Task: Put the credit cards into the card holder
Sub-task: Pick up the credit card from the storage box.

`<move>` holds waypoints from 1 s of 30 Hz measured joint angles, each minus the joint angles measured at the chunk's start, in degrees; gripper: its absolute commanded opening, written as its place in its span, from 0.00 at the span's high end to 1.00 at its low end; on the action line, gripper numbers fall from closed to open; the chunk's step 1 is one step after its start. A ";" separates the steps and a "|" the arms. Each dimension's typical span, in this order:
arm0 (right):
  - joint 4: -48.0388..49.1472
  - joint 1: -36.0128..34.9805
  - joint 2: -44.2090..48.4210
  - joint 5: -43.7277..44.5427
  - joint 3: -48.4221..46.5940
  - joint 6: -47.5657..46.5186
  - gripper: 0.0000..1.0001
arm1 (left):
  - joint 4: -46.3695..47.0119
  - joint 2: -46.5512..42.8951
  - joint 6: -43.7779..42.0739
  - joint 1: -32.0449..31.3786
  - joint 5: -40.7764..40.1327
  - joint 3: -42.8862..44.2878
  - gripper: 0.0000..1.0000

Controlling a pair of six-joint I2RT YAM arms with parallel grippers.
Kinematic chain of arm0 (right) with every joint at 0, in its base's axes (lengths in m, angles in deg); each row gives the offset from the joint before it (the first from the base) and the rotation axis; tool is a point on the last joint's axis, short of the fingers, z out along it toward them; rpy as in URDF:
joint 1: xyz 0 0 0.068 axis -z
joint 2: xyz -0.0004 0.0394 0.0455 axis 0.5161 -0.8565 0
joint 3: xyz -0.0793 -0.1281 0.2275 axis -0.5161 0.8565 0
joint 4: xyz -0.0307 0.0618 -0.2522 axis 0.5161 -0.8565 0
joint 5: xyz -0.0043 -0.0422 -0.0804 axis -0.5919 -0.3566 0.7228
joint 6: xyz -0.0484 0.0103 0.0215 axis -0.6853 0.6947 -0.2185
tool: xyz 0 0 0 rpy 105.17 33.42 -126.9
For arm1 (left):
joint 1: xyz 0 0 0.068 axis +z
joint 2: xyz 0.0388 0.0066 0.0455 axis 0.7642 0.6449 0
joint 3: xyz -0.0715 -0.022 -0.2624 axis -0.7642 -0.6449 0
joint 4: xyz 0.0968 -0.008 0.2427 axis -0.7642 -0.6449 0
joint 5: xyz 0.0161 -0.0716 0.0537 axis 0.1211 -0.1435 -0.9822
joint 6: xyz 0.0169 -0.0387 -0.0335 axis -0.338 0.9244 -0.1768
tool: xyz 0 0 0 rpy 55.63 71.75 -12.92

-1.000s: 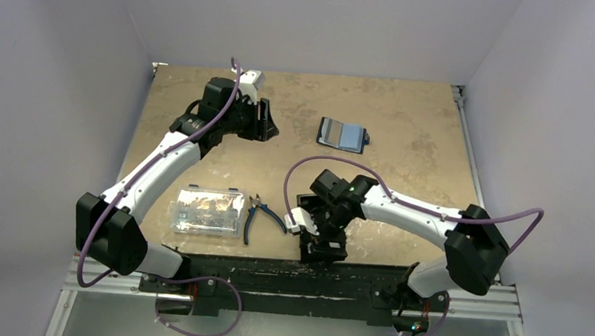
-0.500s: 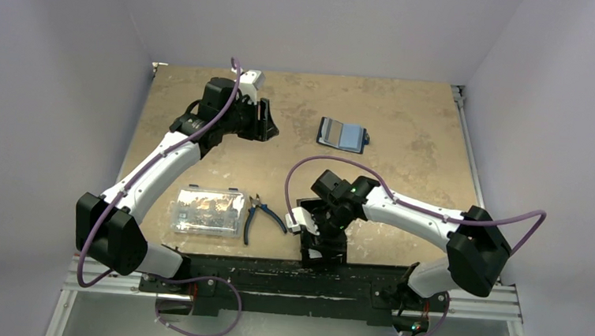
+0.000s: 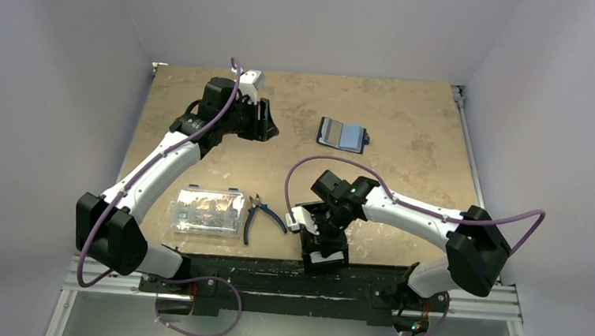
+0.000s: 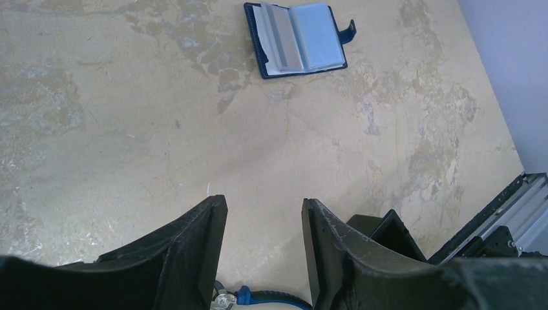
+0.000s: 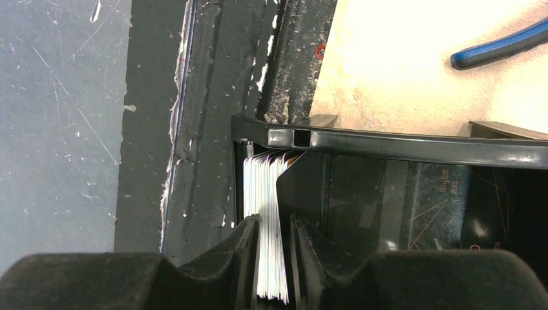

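Observation:
The navy card holder lies open and flat on the far middle of the table; it also shows in the left wrist view. The credit cards stand on edge as a pale stack at the near end of the black tray. My right gripper reaches down into the tray with its jaws closing on both sides of the stack. From above, the right gripper is over the tray at the near table edge, with white card edges showing. My left gripper is open and empty, held above the far left of the table.
A clear plastic box lies at the near left. Blue-handled pliers lie between the box and the black tray. The table's near edge meets a black rail.
White card edges now show in the tray under my right gripper, which has partly closed. The left arm has not moved.

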 measured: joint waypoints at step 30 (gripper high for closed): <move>7.87 -0.07 5.46 9.11 4.13 9.73 1.00 | 0.07 0.92 -0.42 0.00 0.37 0.00 0.50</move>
